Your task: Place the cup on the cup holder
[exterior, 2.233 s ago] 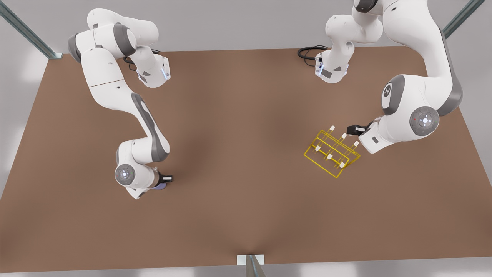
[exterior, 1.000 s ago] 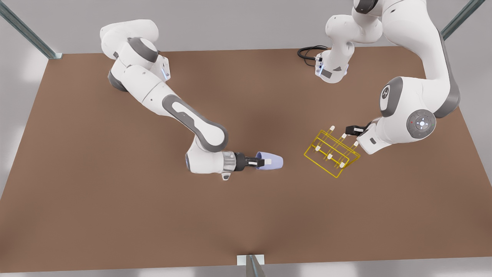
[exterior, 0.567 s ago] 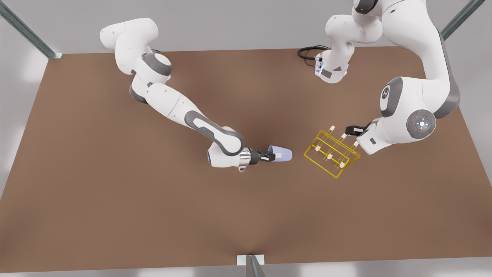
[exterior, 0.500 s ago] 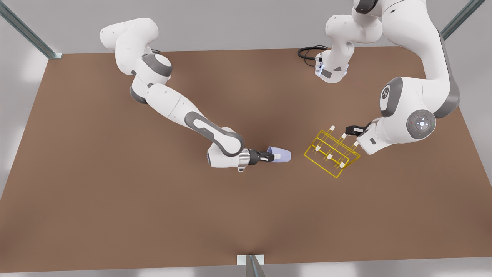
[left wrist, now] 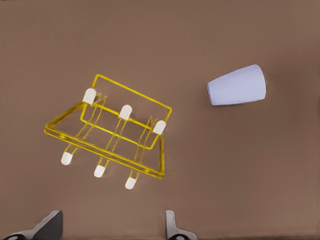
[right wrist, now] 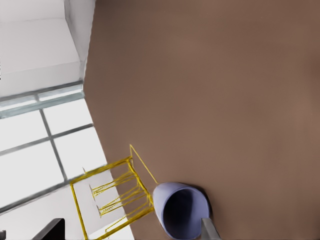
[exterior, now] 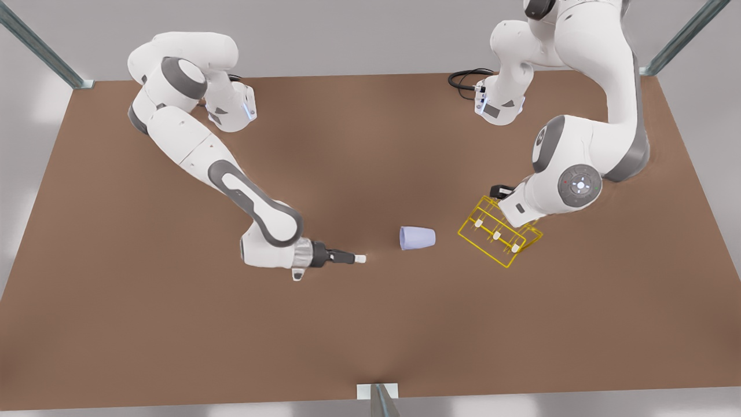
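Observation:
The lavender-blue cup (exterior: 417, 238) (left wrist: 237, 85) lies on its side on the brown table, a short way to the front view's left of the yellow wire cup holder (exterior: 499, 234) (left wrist: 115, 132). Its mouth (right wrist: 182, 212) faces my right gripper (exterior: 359, 259), which is level with the table, open, holding nothing and about a cup's length away from it. The right wrist view has the cup holder (right wrist: 112, 197) behind the cup. My left gripper (exterior: 502, 191) (left wrist: 112, 232) hangs open above the cup holder's far edge, its fingers (left wrist: 50, 225) spread wide.
A black cable (exterior: 466, 78) coils beside the arm base at the back. A metal post (exterior: 377, 397) stands at the middle of the table's front edge. Bare table (exterior: 370, 324) spreads across the front.
My right gripper has let go of the cup and drawn back toward the front view's left; the cup now rests on the table. My left arm has shifted toward the front view's left over the cup holder.

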{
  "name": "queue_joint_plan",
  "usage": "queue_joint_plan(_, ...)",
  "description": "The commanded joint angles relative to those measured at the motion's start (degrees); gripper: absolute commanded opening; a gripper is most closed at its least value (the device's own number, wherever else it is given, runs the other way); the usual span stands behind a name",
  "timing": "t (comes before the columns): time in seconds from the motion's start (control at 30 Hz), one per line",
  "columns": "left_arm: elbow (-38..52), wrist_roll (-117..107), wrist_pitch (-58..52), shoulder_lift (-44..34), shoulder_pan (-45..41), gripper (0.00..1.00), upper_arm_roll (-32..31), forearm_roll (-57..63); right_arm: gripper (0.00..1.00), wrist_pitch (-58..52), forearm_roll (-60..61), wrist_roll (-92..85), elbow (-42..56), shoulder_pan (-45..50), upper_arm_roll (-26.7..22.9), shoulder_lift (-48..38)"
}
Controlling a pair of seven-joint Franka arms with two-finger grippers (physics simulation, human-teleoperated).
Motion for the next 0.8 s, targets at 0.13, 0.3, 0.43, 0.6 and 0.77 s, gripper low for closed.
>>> queue_joint_plan(0.13,4.5,-84.9,9.6,15.2,-7.7,1.0,0.0,-0.3,1.0,-30.5,-32.5,4.1,5.1,0.5,-23.1,-23.7)
queue_joint_plan(0.3,-14.2,-131.8,46.5,10.9,-7.6,1.0,0.0,-1.5,1.0,-47.7,-54.5,10.0,-3.3,5.6,-37.9,-47.2)
queue_joint_plan(0.43,-15.8,-156.3,54.6,11.1,-9.6,1.0,0.0,-1.3,1.0,-48.4,-54.7,13.3,2.2,5.6,-38.3,-40.6)
queue_joint_plan(0.6,-15.9,-160.5,55.6,11.6,-9.6,1.0,0.0,-1.5,1.0,-48.4,-54.6,11.1,3.3,2.7,-38.5,-39.1)
queue_joint_plan(0.77,-16.8,-145.8,54.2,12.7,-9.2,1.0,-0.2,-3.4,1.0,-48.3,-54.5,11.7,3.5,2.8,-38.4,-38.8)
